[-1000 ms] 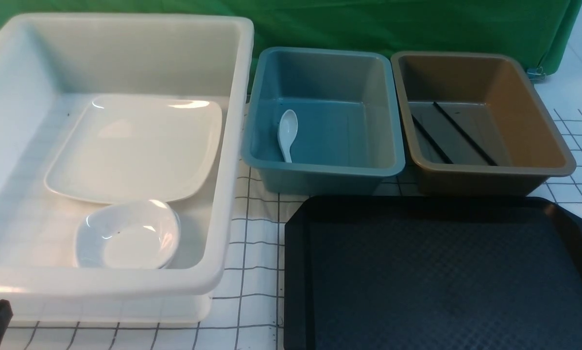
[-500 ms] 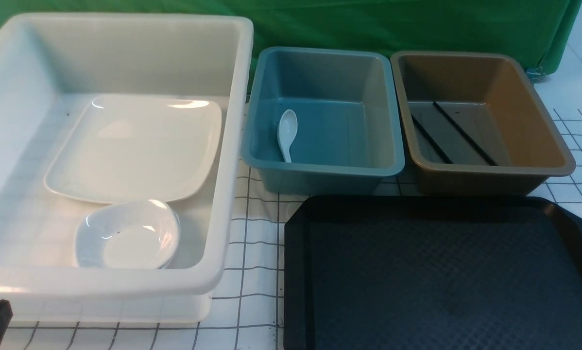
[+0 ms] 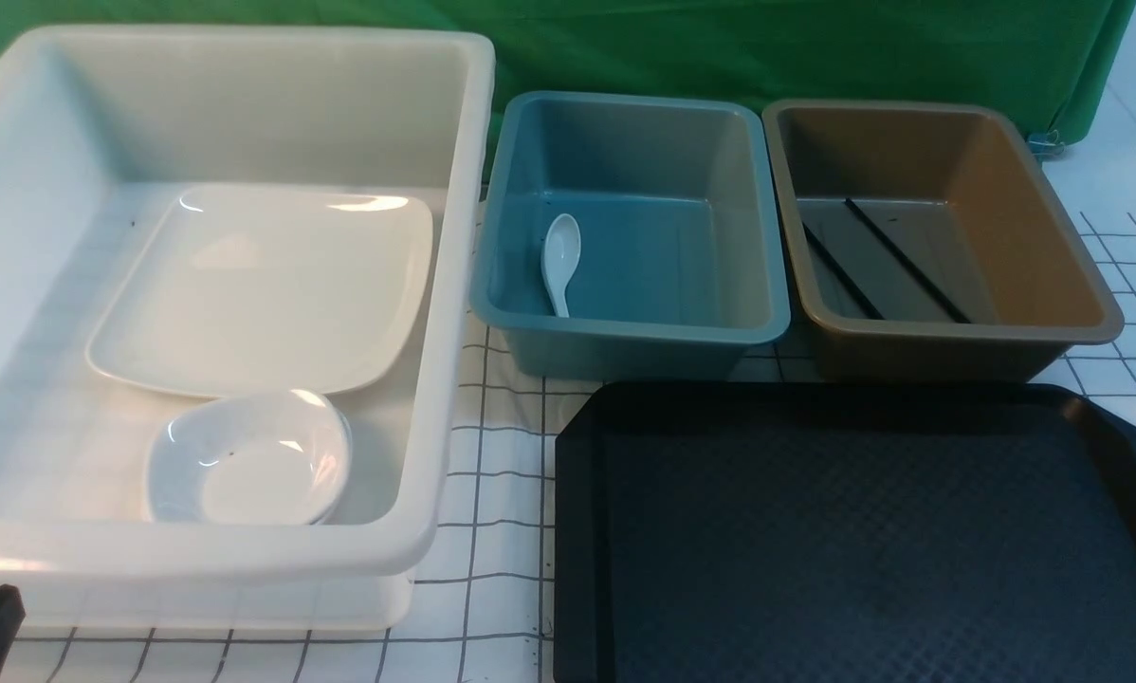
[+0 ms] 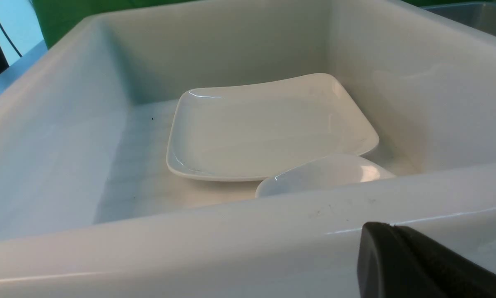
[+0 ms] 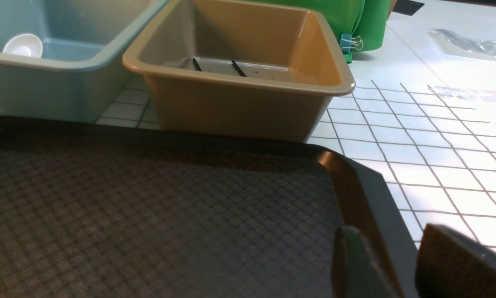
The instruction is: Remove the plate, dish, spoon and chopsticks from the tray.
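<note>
White bin (image 3: 454,285) placed at left, blue bin (image 3: 625,346) in middle, brown bin (image 3: 957,353) at right, set side by side on white gridded tablecloth (image 3: 492,446). Green cloth (image 3: 720,47) hung behind bins.

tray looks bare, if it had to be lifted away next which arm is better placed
Right, probably. The right gripper hangs open just above the tray near its rim, while the left gripper sits shut outside the white bin.
</note>
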`<state>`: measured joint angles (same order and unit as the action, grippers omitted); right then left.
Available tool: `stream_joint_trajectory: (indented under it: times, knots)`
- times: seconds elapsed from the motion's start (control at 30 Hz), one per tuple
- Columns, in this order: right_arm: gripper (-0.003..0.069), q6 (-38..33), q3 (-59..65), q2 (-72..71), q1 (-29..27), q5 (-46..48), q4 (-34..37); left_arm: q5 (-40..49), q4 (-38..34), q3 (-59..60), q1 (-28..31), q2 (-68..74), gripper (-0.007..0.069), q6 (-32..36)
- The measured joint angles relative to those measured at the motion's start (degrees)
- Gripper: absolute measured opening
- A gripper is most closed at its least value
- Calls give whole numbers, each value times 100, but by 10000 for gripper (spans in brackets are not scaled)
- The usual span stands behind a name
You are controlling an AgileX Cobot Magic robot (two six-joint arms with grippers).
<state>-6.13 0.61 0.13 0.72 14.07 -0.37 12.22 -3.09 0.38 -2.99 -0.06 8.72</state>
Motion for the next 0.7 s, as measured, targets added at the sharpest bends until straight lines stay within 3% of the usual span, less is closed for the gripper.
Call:
stream_joint_trajectory:
  times: [0.7]
  knots:
    - [239,-4,0,0,-6,0,0,0,0,0,0,0,5,0]
